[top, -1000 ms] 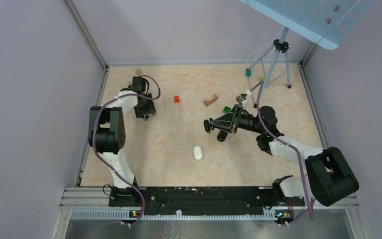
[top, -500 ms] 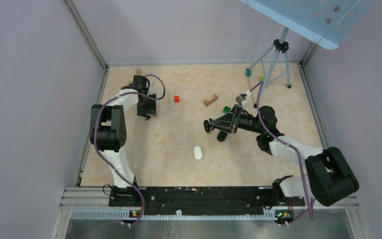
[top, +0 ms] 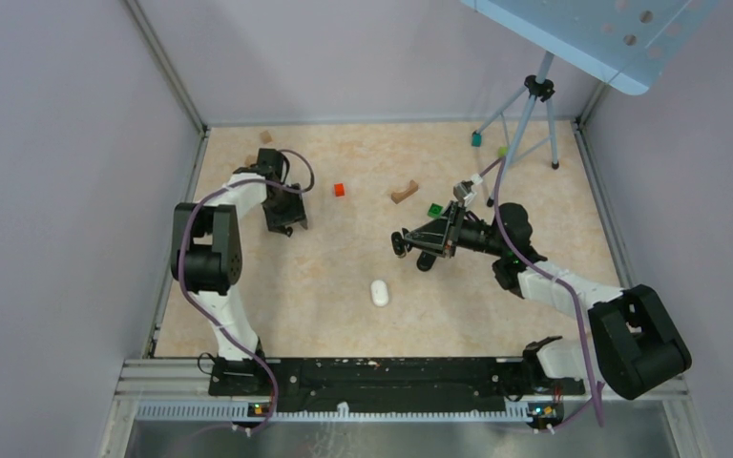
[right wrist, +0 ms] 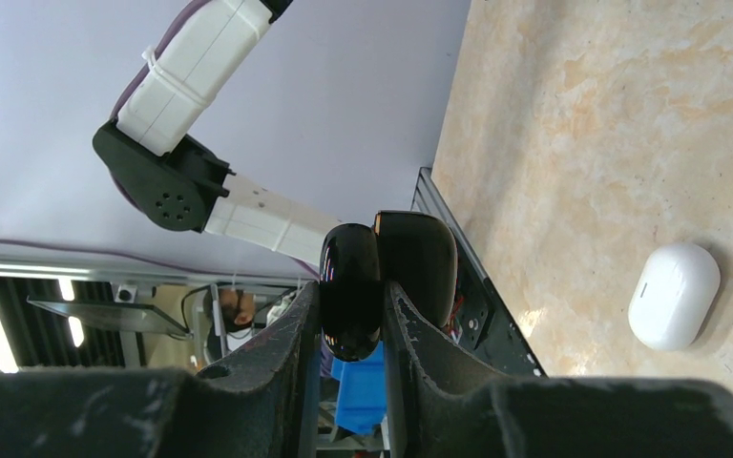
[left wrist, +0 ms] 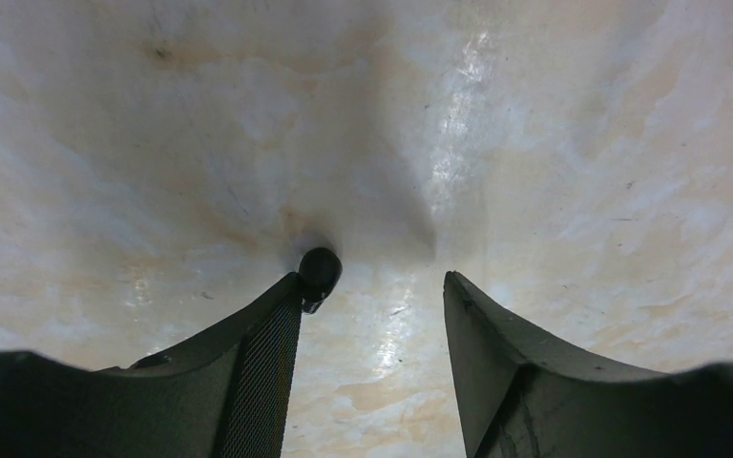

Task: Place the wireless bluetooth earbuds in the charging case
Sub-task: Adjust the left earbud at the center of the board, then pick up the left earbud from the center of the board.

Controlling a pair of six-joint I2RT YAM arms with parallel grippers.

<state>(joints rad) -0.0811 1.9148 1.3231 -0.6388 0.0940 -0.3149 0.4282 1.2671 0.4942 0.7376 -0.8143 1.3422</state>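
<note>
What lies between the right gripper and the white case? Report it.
Only bare tabletop lies between the right gripper and the white case; the top view shows it.

no legible text, no labels, no numbers

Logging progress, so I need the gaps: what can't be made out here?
Left wrist: earbud partly behind a finger; contact unclear.
Top view: that earbud, lost beneath the left gripper.
Right wrist: inside of the black case, covered by its own shell.
Second earbud: in no view.
</note>
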